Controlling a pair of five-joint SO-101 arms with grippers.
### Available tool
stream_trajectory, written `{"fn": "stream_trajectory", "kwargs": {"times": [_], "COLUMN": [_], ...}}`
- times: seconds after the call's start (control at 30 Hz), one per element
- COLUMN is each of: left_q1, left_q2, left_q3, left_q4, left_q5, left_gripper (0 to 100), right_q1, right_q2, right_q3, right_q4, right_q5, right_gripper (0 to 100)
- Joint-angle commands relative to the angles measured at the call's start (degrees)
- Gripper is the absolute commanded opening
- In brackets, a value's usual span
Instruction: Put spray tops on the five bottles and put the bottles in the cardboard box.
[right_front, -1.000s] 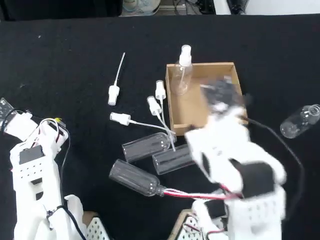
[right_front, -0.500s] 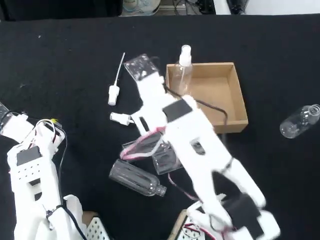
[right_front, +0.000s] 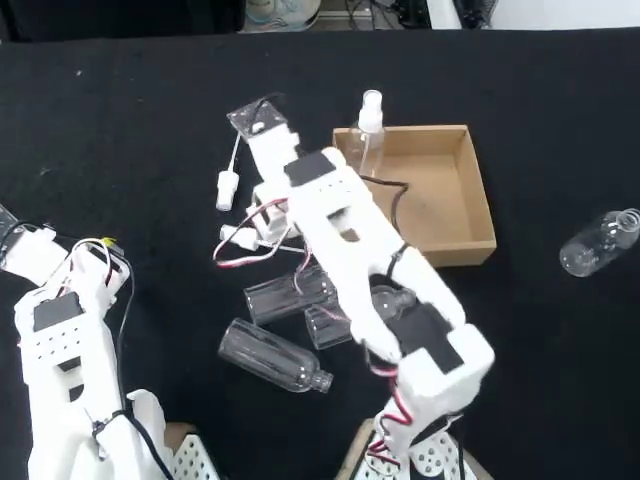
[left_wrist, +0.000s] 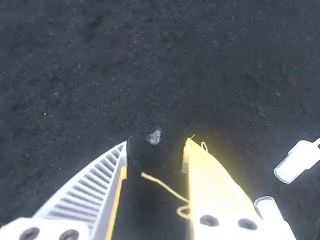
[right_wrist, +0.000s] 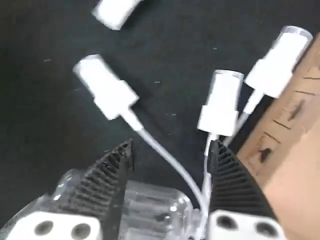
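The right hand (right_wrist: 171, 150), jaws apart, hangs over a cluster of tops (right_wrist: 220, 102) lying just left of the box (right_front: 478, 190). Their thin tubes (right_wrist: 150, 137) run close together and seem to cross under the hand, so a close here could pinch two at once. It could also catch a tube rather than a head and drag its neighbours. The arm passes close by the capped bottle (right_front: 366, 150), and a brush would likely tip it. That bottle stands upright in the box's far left corner and is all the box holds. Three open bottles (right_front: 285, 297) lie on the bench (right_front: 120, 100) near the box's front left corner, under the arm, and look empty and apt to roll. A fourth bottle (right_front: 598, 243) lies well right of the box. The left hand (left_wrist: 155, 145), jaws apart, hangs over bare bench far left of the box.
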Motion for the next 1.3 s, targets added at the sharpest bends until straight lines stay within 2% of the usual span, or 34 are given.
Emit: {"fn": "stream_trajectory", "kwargs": {"times": [0.0, 0.27, 0.53, 0.67, 0.8, 1.07, 1.27], "left_q1": [-0.4, -0.4, -0.8, -0.8, -0.8, -0.8, -0.8], "left_q2": [-1.1, -1.1, -1.1, -1.1, -1.1, -1.1, -1.1], "left_q3": [-3.5, -3.6, -3.6, -3.6, -3.6, -3.6, -3.6], "left_q4": [0.1, 0.1, 0.1, 0.1, 0.1, 0.1, 0.1], "left_q5": [0.9, 0.9, 0.9, 0.9, 0.9, 0.9, 0.9], "left_gripper": [18, 18, 18, 18, 18, 18, 18], "right_q1": [3.5, 3.4, -3.7, -8.7, -9.8, -10.5, -10.4], "right_q2": [1.5, 6.5, 2.2, 1.0, 1.0, 1.1, 3.7], "right_q3": [-4.6, -8.8, -10.8, -5.8, -0.3, 3.3, 5.8], "right_q4": [0.2, 0.2, 4.0, -0.5, -8.2, -15.6, -18.9], "right_q5": [-0.1, -0.1, 0.1, 7.8, 13.9, 18.8, 25.3], "right_gripper": [19.1, 19.1, 19.2, 19.3, 19.4, 19.1, 19.1]}}
